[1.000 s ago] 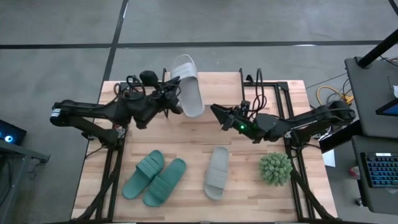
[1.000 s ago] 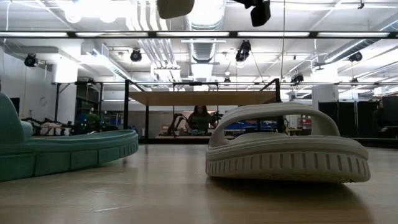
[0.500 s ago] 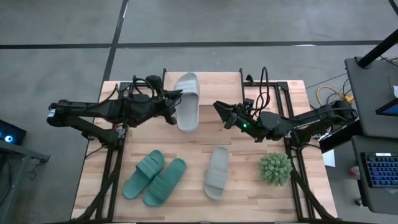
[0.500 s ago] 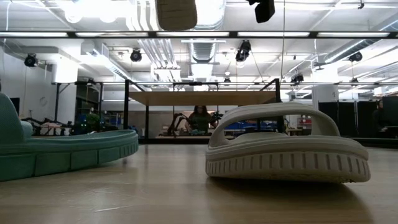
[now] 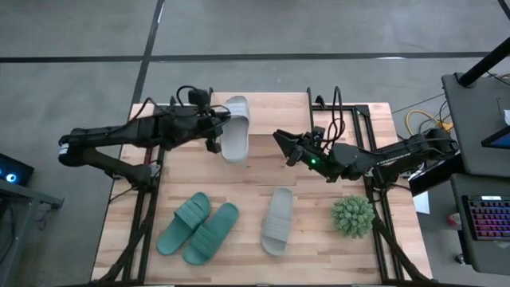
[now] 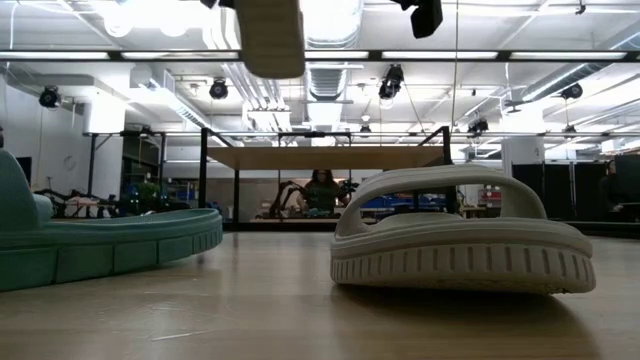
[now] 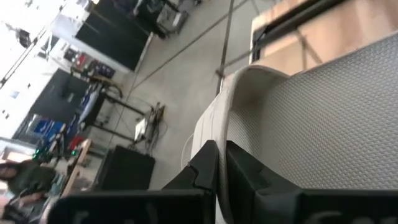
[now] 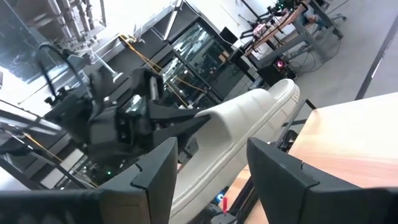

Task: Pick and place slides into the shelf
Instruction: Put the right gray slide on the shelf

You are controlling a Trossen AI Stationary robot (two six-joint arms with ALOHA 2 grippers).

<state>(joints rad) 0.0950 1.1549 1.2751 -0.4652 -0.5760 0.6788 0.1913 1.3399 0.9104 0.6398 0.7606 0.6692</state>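
My left gripper (image 5: pixel 215 132) is shut on a pale grey slide (image 5: pixel 233 127), held in the air over the far middle of the table; the low view shows this slide (image 6: pixel 270 35) high up. My right gripper (image 5: pixel 280 143) hovers open to the right of it, its fingers pointing at the slide (image 8: pixel 242 134). The second grey slide (image 5: pixel 276 221) and the teal pair (image 5: pixel 198 228) rest sole-down near the table's near edge. The shelf (image 6: pixel 325 157) stands at the far edge. My left gripper pinches the edge of the slide's strap between its two fingers (image 7: pixel 202 169), coming level from the table's left, across the slide. The slide is lifted clear of the table, its length running far to near, with its textured flat face (image 7: pixel 323 124) beside the fingers.
A spiky green plant ball (image 5: pixel 353 215) sits near the table's right near corner. Bare wood (image 5: pixel 255 171) lies between the arms and the slides on the table. A person (image 6: pixel 322 190) shows in the room beyond the shelf.
My left gripper has drawn back slightly toward the table's near side, carrying the grey slide from beyond the far edge to over the table. The slide has turned from slanted to nearly straight and has come lower in the low view. My right gripper has kept almost still.
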